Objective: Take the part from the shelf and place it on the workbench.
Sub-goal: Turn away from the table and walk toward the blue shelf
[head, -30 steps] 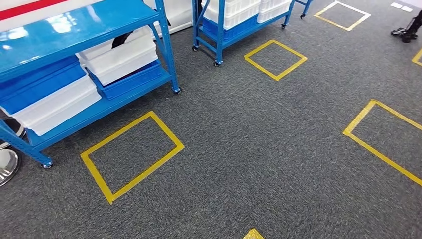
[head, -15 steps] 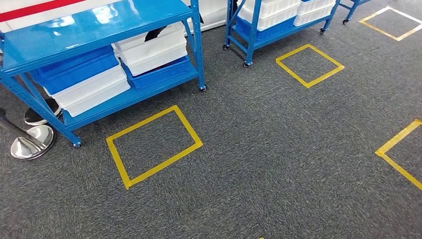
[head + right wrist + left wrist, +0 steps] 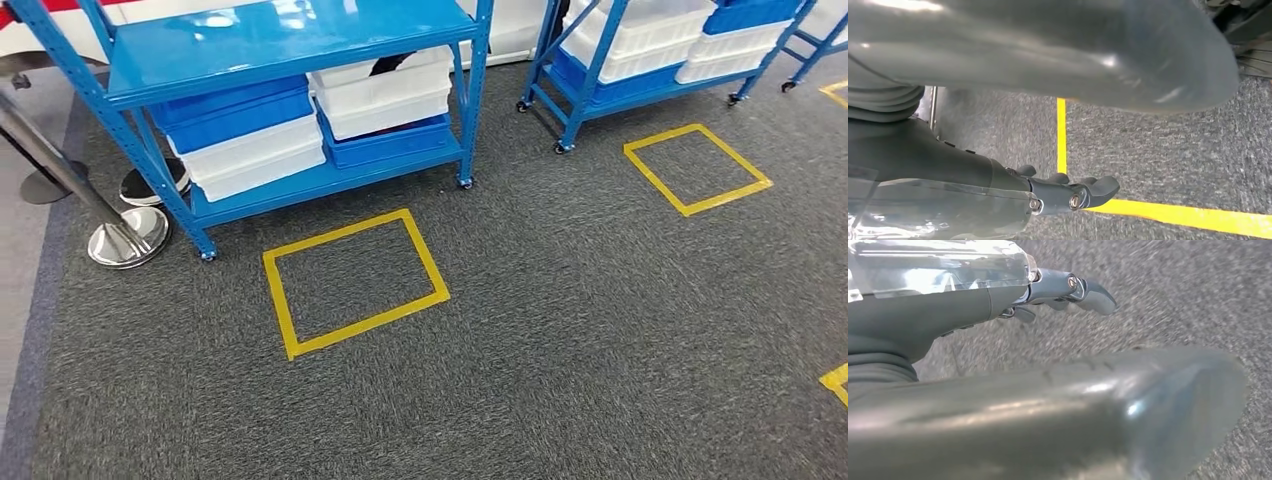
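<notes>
Ahead, blue shelf point(image 3: 300, 40), white bins point(image 3: 385, 95)

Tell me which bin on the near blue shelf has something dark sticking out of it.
The upper white plastic bin on the right side of the near blue metal shelf, stacked over a blue bin. A dark object pokes above its rim; the left stack's bins show nothing.

blue shelf point(image 3: 300, 35), stacked bins point(image 3: 250, 150), carpet point(image 3: 560, 330)
</notes>
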